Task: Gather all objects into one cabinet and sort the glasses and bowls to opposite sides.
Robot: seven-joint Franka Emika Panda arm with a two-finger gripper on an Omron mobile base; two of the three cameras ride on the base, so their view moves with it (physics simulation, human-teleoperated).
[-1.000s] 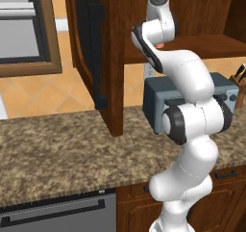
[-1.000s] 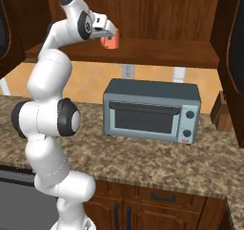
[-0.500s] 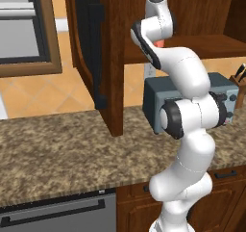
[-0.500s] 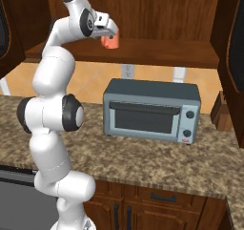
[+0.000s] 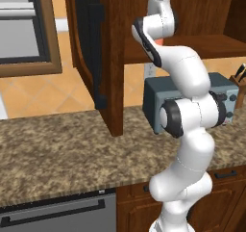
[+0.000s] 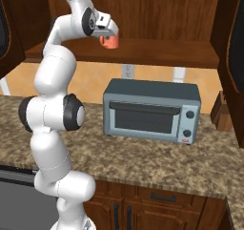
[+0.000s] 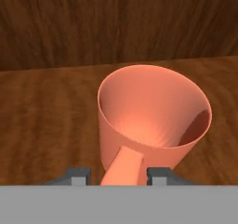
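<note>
A simulated kitchen: a speckled stone table (image 6: 143,157) runs under a dark-brown wall cabinet (image 6: 157,19) whose door (image 5: 91,48) stands open. One grey toaster oven (image 6: 151,110) sits on the table, directly below the cabinet floor. One knife block (image 5: 239,78) shows at the far right edge of the left base view. One white arm (image 6: 52,105) rises from the base and reaches up into the cabinet.

One salmon-pink cup (image 6: 110,41) stands upright on the cabinet's lower board (image 7: 46,116), toward its left part, near the wooden back wall. In the hand view the cup (image 7: 153,116) fills the middle, its mouth open toward the camera and its handle (image 7: 123,165) pointing down between the two fingers (image 7: 76,175). The gripper (image 7: 117,176) sits at the cup's handle side, with a finger tip on each side of the handle; whether the fingers actually press on it cannot be told. From the right base view the gripper (image 6: 108,32) hangs just above and against the cup.
</note>
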